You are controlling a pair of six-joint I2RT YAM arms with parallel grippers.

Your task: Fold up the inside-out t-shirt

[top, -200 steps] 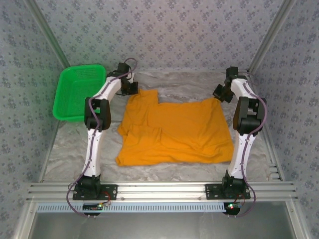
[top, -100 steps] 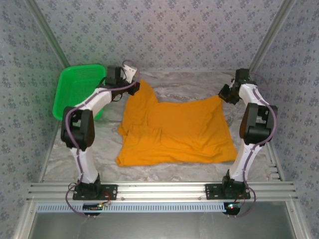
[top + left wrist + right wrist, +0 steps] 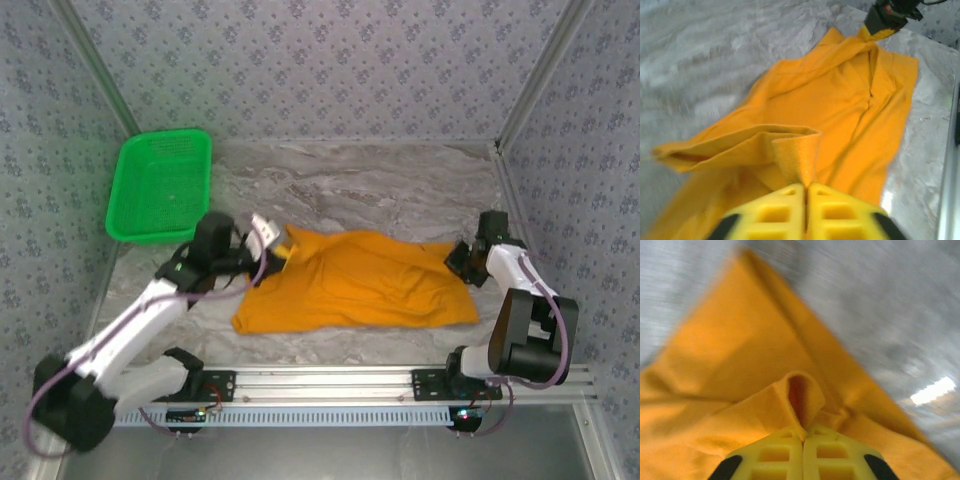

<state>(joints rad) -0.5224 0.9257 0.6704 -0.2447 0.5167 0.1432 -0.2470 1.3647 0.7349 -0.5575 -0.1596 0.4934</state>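
Same build on left arm (image 3: 130,330) and right arm (image 3: 505,266): white tube links, bulky black joint housings, thin purple cables looped alongside. Black base plates (image 3: 428,386) sat at lower frame. Left gripper (image 3: 805,200) and right gripper (image 3: 803,447) had yellow moulded fingers with square recesses.

Green basket (image 3: 160,190), marbled table (image 3: 380,190)
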